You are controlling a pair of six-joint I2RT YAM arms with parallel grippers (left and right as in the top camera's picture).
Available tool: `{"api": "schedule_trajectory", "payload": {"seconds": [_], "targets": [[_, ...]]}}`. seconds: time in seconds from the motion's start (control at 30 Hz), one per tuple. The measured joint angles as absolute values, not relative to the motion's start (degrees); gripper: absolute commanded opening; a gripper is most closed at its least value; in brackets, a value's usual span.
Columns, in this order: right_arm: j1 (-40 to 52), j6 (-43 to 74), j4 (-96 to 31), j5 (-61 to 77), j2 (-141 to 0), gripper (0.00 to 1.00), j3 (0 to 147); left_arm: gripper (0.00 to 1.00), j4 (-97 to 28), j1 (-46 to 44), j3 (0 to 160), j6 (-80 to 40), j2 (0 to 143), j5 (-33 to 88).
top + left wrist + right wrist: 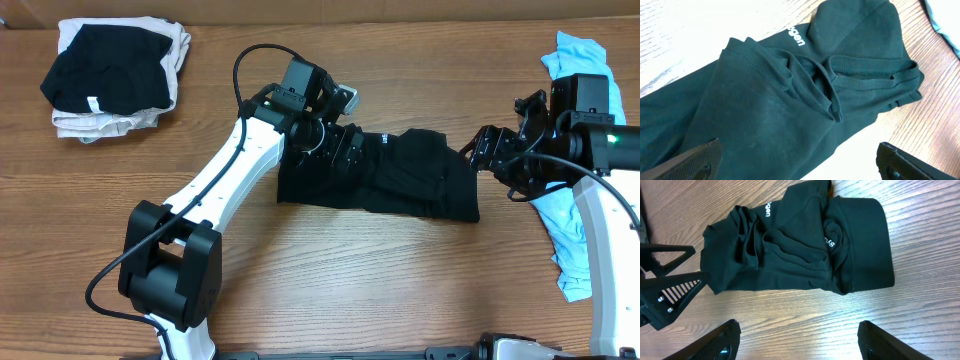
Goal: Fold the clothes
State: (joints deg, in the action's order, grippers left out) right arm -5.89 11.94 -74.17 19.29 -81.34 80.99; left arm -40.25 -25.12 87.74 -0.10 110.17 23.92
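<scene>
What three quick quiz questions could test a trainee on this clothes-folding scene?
1. True or false: the black T-shirt lies spread flat, sleeves out.
2. Where is the light-blue shirt? A: at the table's right edge. B: spread at the centre. C: on the floor.
3. Open or shut: the left fingers and the right fingers?
Key: 1 false, it is bunched and partly folded. 2 A. 3 both open.
</scene>
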Motion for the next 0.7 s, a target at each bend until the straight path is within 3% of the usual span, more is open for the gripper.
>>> {"api": "schedule_trajectory", "payload": {"seconds": [0.2,0.4,0.6,0.7], "targets": [[-5.89,11.92,-74.11,19.25,-81.34,0.79,80.99,0.99,-42.48,-24.21,87.74,-0.08,110.17,23.75],[-5.89,11.99,-73.41,17.85,-81.41,0.79,80.99,0.79,-43.24,-24.25,87.74,1.80,110.78,23.53],[-5.89,12.03,-71.59,14.76,-84.51,0.79,80.34,0.71,-43.00,-25.17,87.74,3.18,113.38,23.49],[-5.89,12.43,-68.90,14.17,-88.31,0.79,78.22,0.54,-43.07,-25.17,87.74,3.31,113.71,23.33]]}}
